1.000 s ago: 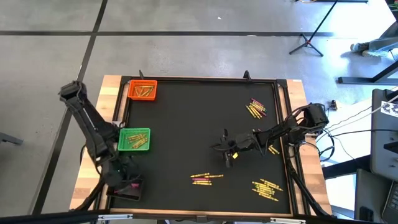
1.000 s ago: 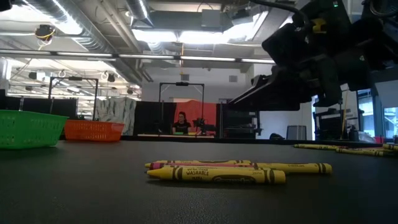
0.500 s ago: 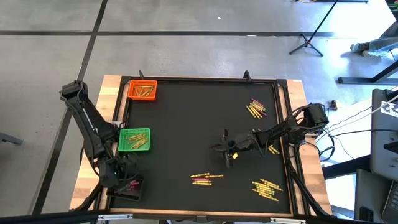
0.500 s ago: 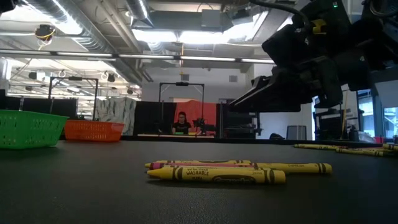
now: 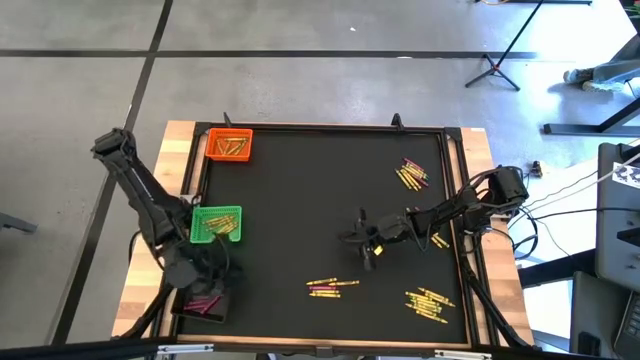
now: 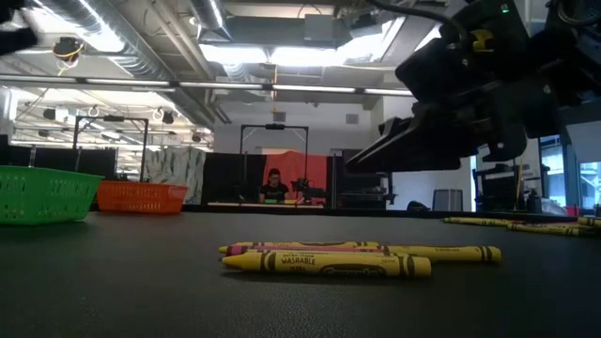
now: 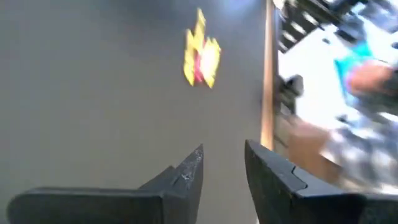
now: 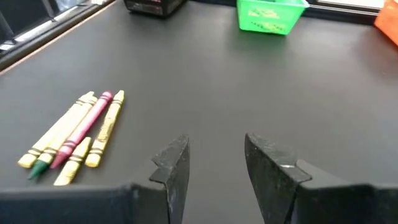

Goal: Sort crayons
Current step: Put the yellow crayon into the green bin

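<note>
crayons point(image 5: 333, 287) unmoved; left gripper point(image 5: 205, 275) opened, lifted off black tray point(image 5: 203, 302).

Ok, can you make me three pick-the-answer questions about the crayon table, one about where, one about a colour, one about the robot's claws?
1. Where is the green tray?
A. near the left arm
B. near the right arm
C. on the floor

2. What colour is the tray at the table's far left corner?
A. blue
B. orange
C. white

3. The right gripper is
A. holding a crayon
B. holding a tray
C. open and empty

Answers: 1 A, it sits beside the left arm; 2 B, plainly orange from above; 3 C, nothing lies between its parted fingers.
</note>
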`<move>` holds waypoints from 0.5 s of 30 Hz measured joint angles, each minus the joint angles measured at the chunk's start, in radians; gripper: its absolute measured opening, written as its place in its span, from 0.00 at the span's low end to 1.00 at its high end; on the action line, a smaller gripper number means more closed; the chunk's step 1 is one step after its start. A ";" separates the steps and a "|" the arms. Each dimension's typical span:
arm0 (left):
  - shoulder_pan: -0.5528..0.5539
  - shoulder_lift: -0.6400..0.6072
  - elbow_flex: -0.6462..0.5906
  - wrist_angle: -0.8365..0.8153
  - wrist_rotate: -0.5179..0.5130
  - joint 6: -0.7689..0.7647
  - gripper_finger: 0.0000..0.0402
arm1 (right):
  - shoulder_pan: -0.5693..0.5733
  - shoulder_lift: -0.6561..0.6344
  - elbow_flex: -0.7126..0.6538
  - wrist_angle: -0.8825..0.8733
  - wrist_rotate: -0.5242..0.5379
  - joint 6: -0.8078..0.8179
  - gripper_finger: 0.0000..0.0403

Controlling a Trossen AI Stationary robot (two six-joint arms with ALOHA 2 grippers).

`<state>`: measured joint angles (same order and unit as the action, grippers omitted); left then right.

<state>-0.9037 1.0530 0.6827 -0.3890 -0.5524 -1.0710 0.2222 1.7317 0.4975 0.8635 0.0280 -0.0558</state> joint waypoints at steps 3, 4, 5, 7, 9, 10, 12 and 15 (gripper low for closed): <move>0.075 0.056 0.000 0.049 -0.087 0.154 0.25 | 0.000 0.000 0.008 -0.004 -0.006 0.000 0.38; 0.103 0.081 0.000 0.078 -0.090 0.208 0.25 | 0.000 0.000 0.011 -0.004 -0.006 0.000 0.38; 0.131 0.110 0.000 0.109 -0.088 0.263 0.25 | 0.000 0.000 0.012 -0.005 -0.006 0.000 0.38; 0.183 0.170 0.000 0.189 -0.075 0.372 0.25 | 0.000 0.000 0.012 -0.006 -0.005 0.000 0.38; 0.228 0.234 0.000 0.283 -0.060 0.461 0.25 | 0.000 0.000 0.012 -0.007 -0.006 0.000 0.38; 0.249 0.266 0.000 0.334 -0.044 0.501 0.25 | 0.000 0.000 0.012 -0.007 -0.005 0.000 0.38; 0.288 0.334 0.000 0.434 0.000 0.577 0.25 | 0.000 0.000 0.012 -0.007 -0.005 0.000 0.38; 0.334 0.434 0.000 0.595 0.061 0.673 0.25 | 0.000 0.000 0.012 -0.010 -0.004 0.000 0.38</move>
<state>-0.5695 1.4867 0.6827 0.2064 -0.4916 -0.3985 0.2222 1.7317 0.5098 0.8539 0.0238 -0.0561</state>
